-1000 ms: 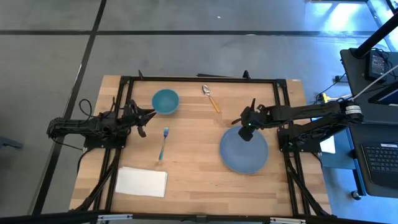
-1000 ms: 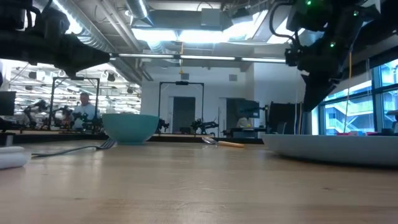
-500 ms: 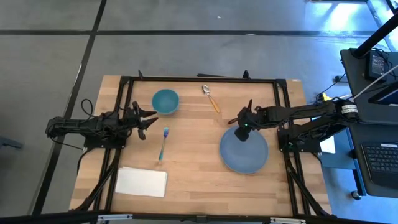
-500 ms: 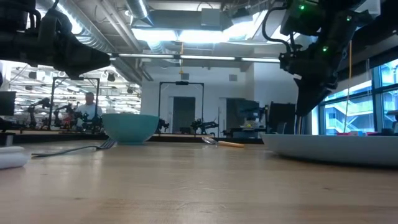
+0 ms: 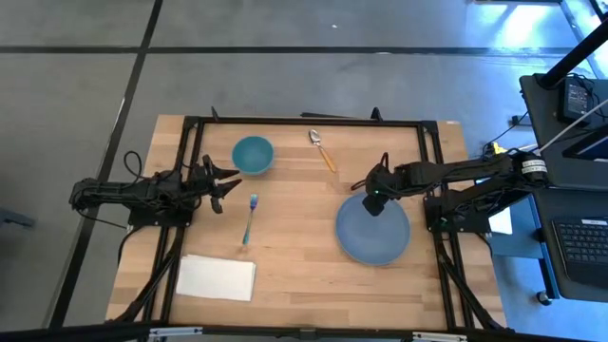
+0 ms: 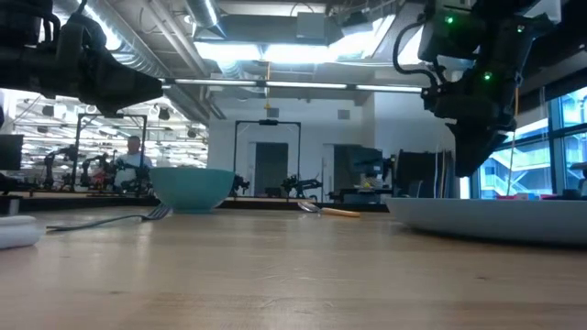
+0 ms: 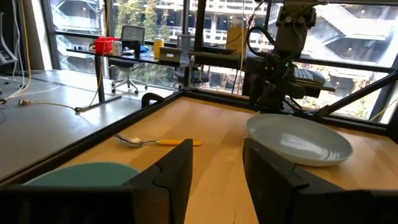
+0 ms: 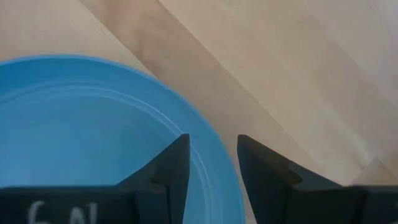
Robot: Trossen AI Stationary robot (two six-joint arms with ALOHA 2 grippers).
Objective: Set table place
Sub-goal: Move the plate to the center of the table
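The blue plate [image 5: 372, 231] lies flat on the table's [image 5: 304, 275] right half. My right gripper [image 5: 372, 202] is open just over the plate's far rim [image 8: 211, 155], one finger on each side of it, touching nothing in the low view [image 6: 470, 167]. The teal bowl [image 5: 253, 154] stands upright at the far left. The orange-handled spoon [image 5: 322, 149] lies at the far middle, the teal-handled fork [image 5: 250, 217] left of centre, and the white napkin [image 5: 217, 277] flat at the near left. My left gripper [image 5: 230, 180] is open and empty, above the table near the bowl.
A black metal frame [image 5: 304, 122] edges the tabletop. Bare wood lies between the fork and the plate. The left wrist view shows the bowl [image 7: 87, 173], spoon [image 7: 152, 142], plate [image 7: 298, 140] and the right arm [image 7: 277, 68]. A person [image 6: 134, 160] sits in the room behind.
My right gripper has swayed a little toward the table's left edge and back, staying open over the plate's far rim and sinking slightly. My left gripper has stayed nearly in place. Nothing on the table has moved.
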